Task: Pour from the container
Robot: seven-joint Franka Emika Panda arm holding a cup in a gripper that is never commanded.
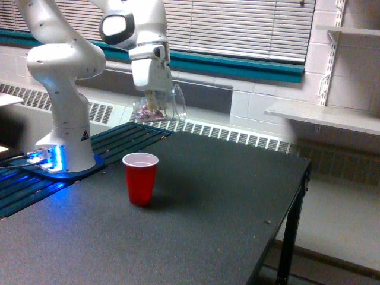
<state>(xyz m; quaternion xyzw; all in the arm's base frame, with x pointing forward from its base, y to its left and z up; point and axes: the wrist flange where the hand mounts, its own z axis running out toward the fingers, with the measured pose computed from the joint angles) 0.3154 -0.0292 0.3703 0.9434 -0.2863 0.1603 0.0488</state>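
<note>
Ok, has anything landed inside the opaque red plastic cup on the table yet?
No: the red plastic cup shows a bare white inside, and the pinkish bits sit in the clear plastic container.

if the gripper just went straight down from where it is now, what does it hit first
Probably the opaque red plastic cup, or the dark table just behind it. The gripper, holding the tilted clear plastic cup of pinkish-brown bits, is above that spot; depth is unclear.
</note>
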